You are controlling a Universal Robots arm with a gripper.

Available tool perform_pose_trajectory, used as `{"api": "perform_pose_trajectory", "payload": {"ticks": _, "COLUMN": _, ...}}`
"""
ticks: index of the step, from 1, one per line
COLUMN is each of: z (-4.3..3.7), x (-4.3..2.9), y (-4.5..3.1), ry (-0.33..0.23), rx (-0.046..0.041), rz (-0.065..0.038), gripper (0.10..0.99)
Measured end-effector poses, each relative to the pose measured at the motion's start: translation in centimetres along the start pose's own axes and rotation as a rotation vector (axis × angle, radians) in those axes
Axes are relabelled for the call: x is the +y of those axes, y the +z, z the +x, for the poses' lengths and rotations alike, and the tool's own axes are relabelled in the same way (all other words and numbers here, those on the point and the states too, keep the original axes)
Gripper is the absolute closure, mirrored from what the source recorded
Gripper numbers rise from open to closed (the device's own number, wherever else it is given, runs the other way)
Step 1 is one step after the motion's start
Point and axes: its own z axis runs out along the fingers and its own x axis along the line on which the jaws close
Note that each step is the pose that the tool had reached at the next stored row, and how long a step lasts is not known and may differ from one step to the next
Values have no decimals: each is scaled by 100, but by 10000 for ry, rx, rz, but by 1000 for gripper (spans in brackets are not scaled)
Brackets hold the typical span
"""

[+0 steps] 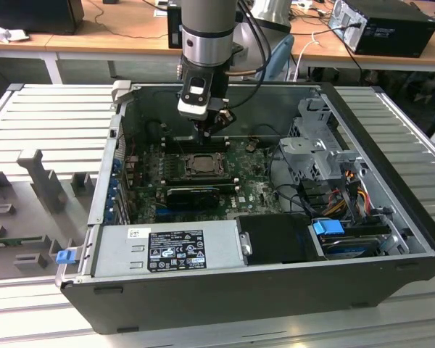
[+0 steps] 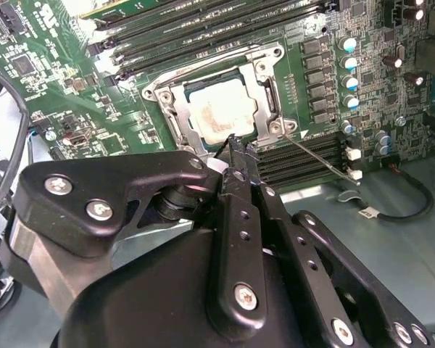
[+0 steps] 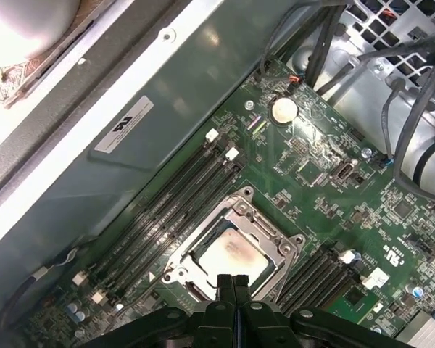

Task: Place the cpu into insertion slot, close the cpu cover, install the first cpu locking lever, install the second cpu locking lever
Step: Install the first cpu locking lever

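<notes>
Hovers with the gripper (image 3: 233, 281) pinched fully together, nothing visibly held, directly above one edge of the cpu cover (image 3: 272, 225), lowered over the cpu (image 3: 228, 254).

- My arm (image 1: 206, 29) was a silver-grey tube with a black band at the joint.
- Black cables (image 1: 259, 43) looped down beside it.
- A white block (image 1: 192, 98) sat at my wrist.
- My gripper (image 2: 235, 148) was matte black, built of flat, rounded link bars.
- Silver screws (image 2: 100, 210) studded those bars.
- My fingers (image 3: 225, 288) were thin, black and narrow-tipped.
</notes>
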Motion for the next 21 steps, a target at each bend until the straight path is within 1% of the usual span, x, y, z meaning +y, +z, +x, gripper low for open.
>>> {"api": "perform_pose_trajectory", "payload": {"ticks": 1, "z": 0, "x": 0, "y": 0, "ry": -32, "rx": 2, "rz": 1, "gripper": 980}}
{"api": "perform_pose_trajectory", "payload": {"ticks": 5, "z": 0, "x": 0, "y": 0, "ry": -533, "rx": 21, "rz": 11, "gripper": 980}}
{"api": "perform_pose_trajectory", "payload": {"ticks": 6, "z": 0, "x": 0, "y": 0, "ry": -734, "rx": 29, "rz": 15, "gripper": 980}}
{"api": "perform_pose_trajectory", "payload": {"ticks": 14, "z": 0, "x": 0, "y": 0, "ry": -1116, "rx": 44, "rz": 23, "gripper": 980}}
{"api": "perform_pose_trajectory", "payload": {"ticks": 17, "z": 0, "x": 0, "y": 0, "ry": -1350, "rx": 53, "rz": 28, "gripper": 980}}
{"api": "perform_pose_trajectory", "payload": {"ticks": 19, "z": 0, "x": 0, "y": 0, "ry": -1804, "rx": 71, "rz": 36, "gripper": 980}}
{"api": "perform_pose_trajectory", "payload": {"ticks": 21, "z": 0, "x": 0, "y": 0, "ry": -2092, "rx": 82, "rz": 42, "gripper": 980}}
